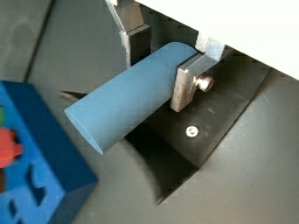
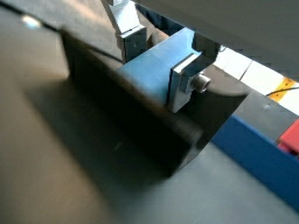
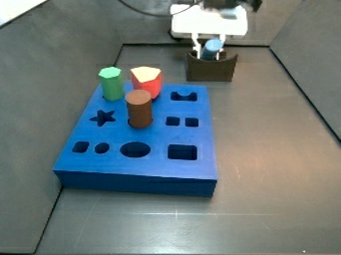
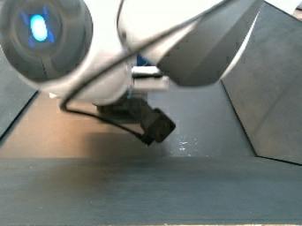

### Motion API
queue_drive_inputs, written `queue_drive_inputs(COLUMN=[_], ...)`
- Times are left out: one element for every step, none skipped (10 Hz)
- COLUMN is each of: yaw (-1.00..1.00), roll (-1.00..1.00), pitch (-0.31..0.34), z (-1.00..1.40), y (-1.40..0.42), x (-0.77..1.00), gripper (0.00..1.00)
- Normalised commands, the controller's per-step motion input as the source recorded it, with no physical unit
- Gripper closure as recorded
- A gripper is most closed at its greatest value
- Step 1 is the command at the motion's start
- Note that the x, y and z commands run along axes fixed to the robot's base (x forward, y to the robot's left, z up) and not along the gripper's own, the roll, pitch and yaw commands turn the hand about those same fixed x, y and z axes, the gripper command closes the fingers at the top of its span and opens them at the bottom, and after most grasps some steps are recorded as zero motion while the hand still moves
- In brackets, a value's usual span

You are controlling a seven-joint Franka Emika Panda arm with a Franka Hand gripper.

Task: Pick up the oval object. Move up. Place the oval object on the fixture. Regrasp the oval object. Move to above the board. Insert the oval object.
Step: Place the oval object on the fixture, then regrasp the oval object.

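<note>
Below end effector [image 1: 163, 63], dark matte floor [image 3: 266, 120].

Claw [image 3: 210, 44] with oval object [image 1: 126, 94] over fixture [image 3: 212, 69], behind board [image 3: 140, 137].

gripper [image 1: 158, 59]: fingers [image 1: 186, 84] closed on the oval object [image 1: 128, 96] | object: pale blue, lying across the jaws (its flat end sticks out to one side) | fixture [image 1: 211, 131]: dark, under the fingers | board [image 1: 35, 157]: blue, beyond the object's free end

In a side view the blurred robot body [image 4: 106, 44] hides the end effector.
</note>
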Motion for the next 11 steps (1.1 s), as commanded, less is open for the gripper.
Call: queue_drive_inputs(yaw=[-0.07, 0.00, -0.04, -0.04, -0.01, 0.01, 0.03, 0.04, 0.04, 0.03, 0.03], roll=[-0.14, 0.00, -0.03, -0.03, -0.01, 0.03, 0.05, 0.05, 0.05, 0.05, 0.04], pitch=[-0.017, 0.000, -0.062, -0.058, -0.045, -0.032, -0.017, 0.004, 0.033, 0.054, 0.066], z=[-0.22, 0.00, 1.00, 1.00, 1.00, 1.00, 1.00, 0.92, 0.70, 0.53, 0.42], y=[0.06, 0.00, 0.00, 0.00, 0.01, -0.01, -0.01, 0.00, 0.00, 0.00, 0.00], x=[0.10, 0.00, 0.00, -0.01, -0.02, -0.03, -0.04, -0.05, -0.04, -0.03, -0.03], gripper=[1.00, 0.00, 0.00, 0.00, 0.00, 0.00, 0.00, 0.00, 0.00, 0.00, 0.00])
